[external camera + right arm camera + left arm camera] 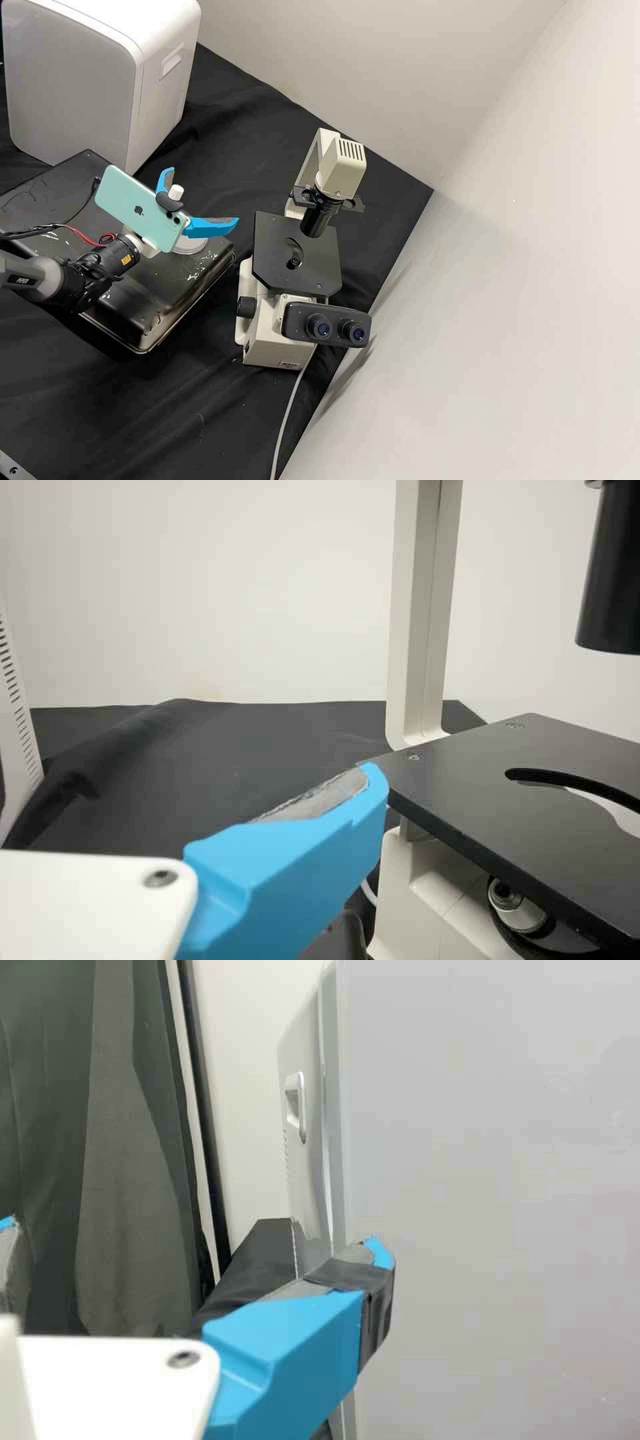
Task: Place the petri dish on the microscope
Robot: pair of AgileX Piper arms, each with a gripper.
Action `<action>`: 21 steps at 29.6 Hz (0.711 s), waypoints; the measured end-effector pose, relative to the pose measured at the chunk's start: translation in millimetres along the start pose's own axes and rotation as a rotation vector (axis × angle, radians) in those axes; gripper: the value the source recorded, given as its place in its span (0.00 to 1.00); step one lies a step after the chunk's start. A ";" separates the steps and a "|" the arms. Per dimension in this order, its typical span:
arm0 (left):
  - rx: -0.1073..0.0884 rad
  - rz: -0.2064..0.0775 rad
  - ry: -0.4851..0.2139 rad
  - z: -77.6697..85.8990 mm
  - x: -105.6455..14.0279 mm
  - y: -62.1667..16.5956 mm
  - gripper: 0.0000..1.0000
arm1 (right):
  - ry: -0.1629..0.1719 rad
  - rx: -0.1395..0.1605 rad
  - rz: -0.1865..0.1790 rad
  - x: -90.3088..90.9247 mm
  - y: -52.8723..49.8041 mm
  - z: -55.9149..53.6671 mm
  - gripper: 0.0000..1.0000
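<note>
The microscope (300, 267) stands mid-bench, its black stage (297, 250) bare under the condenser. The arm entering from the left in the high view is my right one. Its gripper (200, 198) hovers over a black tray (160, 313) just left of the stage, open, with one blue finger (213, 225) pointing at the stage edge. That finger (290, 870) sits level with the stage (520, 800) in the right wrist view. A pale round shape (190, 243) lies under the gripper; I cannot tell if it is the petri dish. My left gripper's taped finger (290, 1360) is close to a white panel (480, 1160).
A large white appliance (93, 73) stands at the back left. A mint-green phone (140, 207) rides on the right wrist. A white cable (287, 413) runs from the microscope off the bench's front edge. A pale wall borders the bench on the right.
</note>
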 end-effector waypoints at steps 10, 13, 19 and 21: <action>0.000 0.000 0.000 0.0 0.0 0.0 1.00 | 0.000 0.000 0.000 0.0 0.0 0.0 1.00; 0.001 -0.006 -0.004 1.0 -1.0 -1.5 1.00 | 0.000 0.000 0.000 0.0 0.0 0.0 1.00; -0.001 -0.055 -0.044 11.9 -18.5 -14.6 1.00 | 0.000 0.000 0.000 0.0 0.0 0.0 1.00; -0.003 -0.073 -0.065 17.6 -28.1 -18.4 1.00 | 0.000 0.000 0.000 0.0 0.0 0.0 1.00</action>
